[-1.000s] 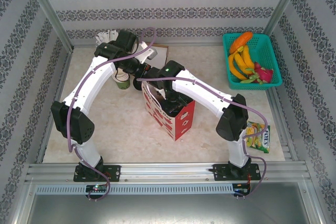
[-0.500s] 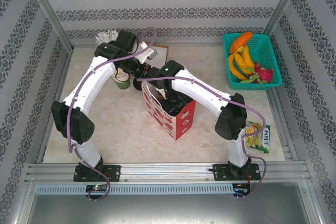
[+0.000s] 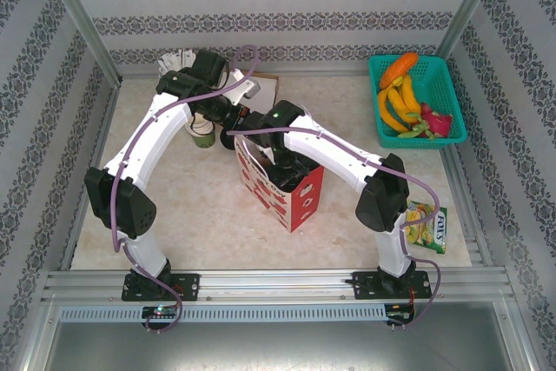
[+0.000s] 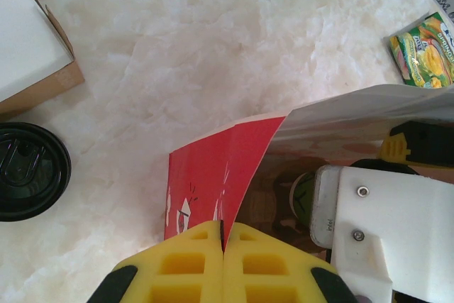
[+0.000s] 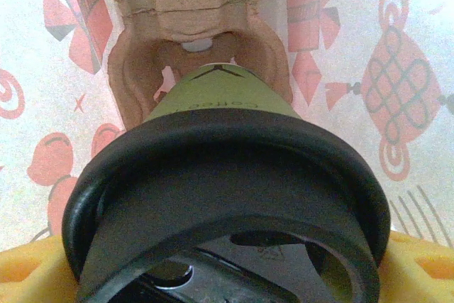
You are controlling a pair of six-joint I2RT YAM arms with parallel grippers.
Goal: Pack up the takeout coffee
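Top external view: two white arms meet over a red-and-white paper bag (image 3: 295, 202) standing upright in the middle of the marble-patterned table (image 3: 200, 215). At far left of the left wrist view, a round black lid (image 4: 28, 168) sits on the table beside a white-topped cardboard box (image 4: 25, 47), both apart from the bag. The left gripper (image 4: 222, 235) has its yellow fingers pressed together on the bag's upper edge at a corner fold. It appears to pinch the paper so the mouth stands open and the bag cannot tip. To its right, the right arm reaches down through that mouth. The right gripper (image 5: 227, 274) has its fingers spread wide around the black lid of the takeout coffee (image 5: 213, 97), gripping it. The pale-green cup hangs base-first, inside the bag, over a moulded brown pulp carrier (image 5: 184, 5) on the bag's floor. The cup looks lined up with a socket there, though whether it touches the carrier cannot be told. Farther right, a yellow-green snack packet (image 3: 426, 225) lies by the right arm, and a teal basket (image 3: 447, 93) of fruit stands in the far corner.
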